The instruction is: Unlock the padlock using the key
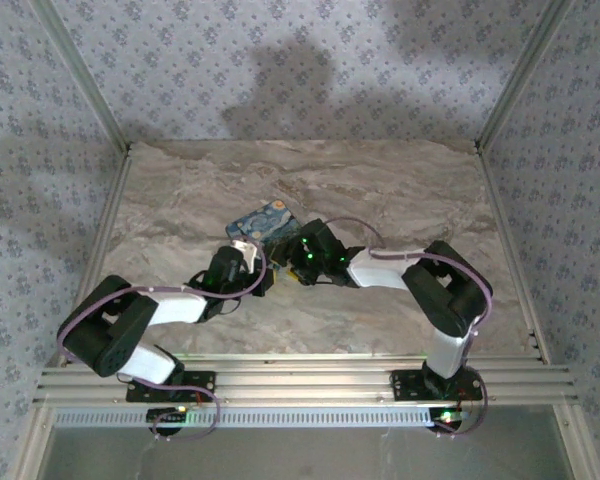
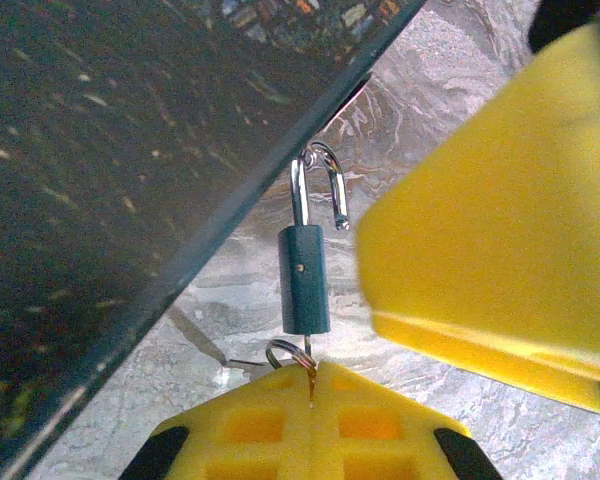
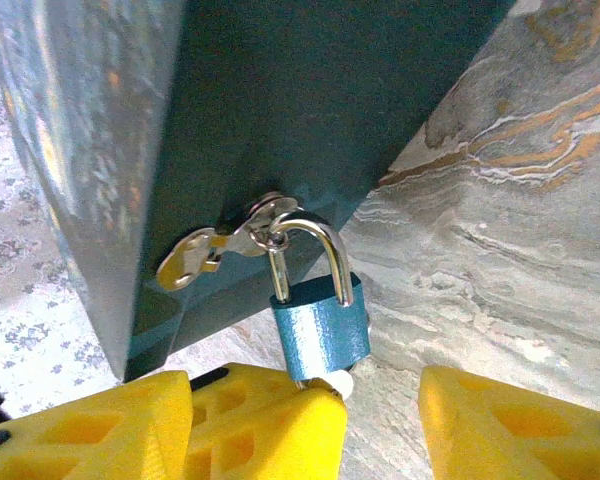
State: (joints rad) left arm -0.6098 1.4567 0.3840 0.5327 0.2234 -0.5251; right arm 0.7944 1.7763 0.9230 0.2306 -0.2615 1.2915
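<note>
The padlock (image 3: pixel 320 330) is being hung by its shackle from the metal latch (image 3: pixel 230 240) on a dark blue box (image 3: pixel 310 100), just above the marbled table (image 3: pixel 540 250). The key (image 2: pixel 308 365) is being gripped by the clenched left claw (image 2: pixel 312 400), its blade being held in the padlock's underside. The right claw (image 3: pixel 380 415) is being held released, fingers (image 3: pixel 520 420) spread below the padlock.

A blue padlock (image 3: pixel 320 335) hangs by its silver shackle from a metal hasp (image 3: pixel 225 245) on a dark teal box (image 3: pixel 310 110). The marbled bench (image 3: pixel 520 230) lies to the right. At the near edge, the right claw (image 3: pixel 305 400) holds its yellow fingers (image 3: pixel 520 425) apart below the padlock.
</note>
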